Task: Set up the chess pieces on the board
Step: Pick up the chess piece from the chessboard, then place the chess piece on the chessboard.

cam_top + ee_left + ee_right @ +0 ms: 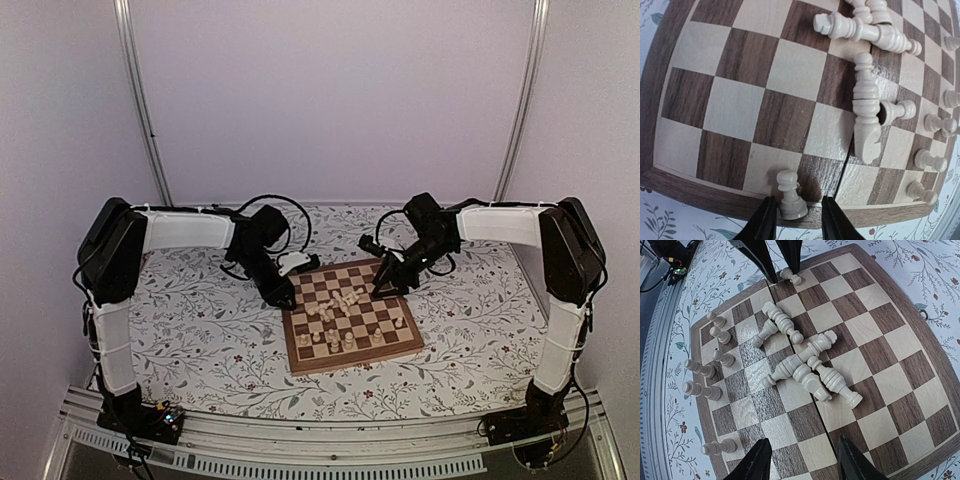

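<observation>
the left gripper (797, 220), jaws narrowly apart, straddles a toppled pawn (790, 197) at the board (735, 115) edge; the right gripper (802, 460) hangs half-open, empty. several pawns (702, 369) stand along one side; a heap (812, 347) lies toppled mid-board, unplaced.

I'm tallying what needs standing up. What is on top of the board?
On the board, a crossed heap of toppled pieces lies centrally; pawns line one edge; one pawn lies inside the left gripper. The squares under the heap are covered.
</observation>
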You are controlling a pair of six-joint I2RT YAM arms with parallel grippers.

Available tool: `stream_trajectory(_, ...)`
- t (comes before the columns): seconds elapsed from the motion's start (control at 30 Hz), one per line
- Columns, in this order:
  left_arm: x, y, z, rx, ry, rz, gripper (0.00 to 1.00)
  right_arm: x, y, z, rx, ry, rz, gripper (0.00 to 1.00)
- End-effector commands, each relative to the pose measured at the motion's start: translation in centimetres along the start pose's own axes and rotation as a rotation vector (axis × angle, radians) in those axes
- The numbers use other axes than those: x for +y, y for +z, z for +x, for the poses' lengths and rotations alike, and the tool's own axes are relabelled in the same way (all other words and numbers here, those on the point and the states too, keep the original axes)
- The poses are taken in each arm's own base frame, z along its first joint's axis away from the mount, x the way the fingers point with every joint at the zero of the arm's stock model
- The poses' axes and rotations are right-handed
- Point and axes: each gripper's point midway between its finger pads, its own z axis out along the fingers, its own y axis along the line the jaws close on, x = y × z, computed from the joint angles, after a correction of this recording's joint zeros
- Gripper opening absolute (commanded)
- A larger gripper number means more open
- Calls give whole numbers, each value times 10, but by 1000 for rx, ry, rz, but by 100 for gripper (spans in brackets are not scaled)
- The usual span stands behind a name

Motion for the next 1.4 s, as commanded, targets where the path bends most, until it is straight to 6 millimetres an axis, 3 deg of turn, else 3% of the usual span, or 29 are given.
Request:
stream_trajectory(0.0, 4, 1, 3, 25, -18, -71, 32, 7, -9, -11, -38, -14, -5, 48)
stream_trajectory(0.27, 8, 11, 24, 102, -51, -121, 24, 9, -12, -15, -51, -11, -6, 48)
stream_trajectory(0.6, 4, 2, 20, 97, -46, -161, 10, 15, -39, -45, -115, -42, 26, 47)
stream_trajectory(0.73, 5, -19, -7, -9, -46, -193, 5, 19, -57, -70, -167, -63, 33, 47)
stream_trajectory(0.87, 2, -59, -57, -232, -25, -216, 5, 22, -76, -94, -250, -30, 10, 47)
stream_trajectory(1.0, -24, -99, -98, -458, 38, -169, 4, 21, -95, -112, -333, 97, -68, 49)
stream_trajectory(1.13, -52, -136, -127, -650, 115, -117, 6, 25, -97, -122, -353, 188, -179, 49)
stream_trajectory(1.37, -74, -133, -147, -672, 171, -68, 7, 40, -96, -140, -404, 265, -377, 51)
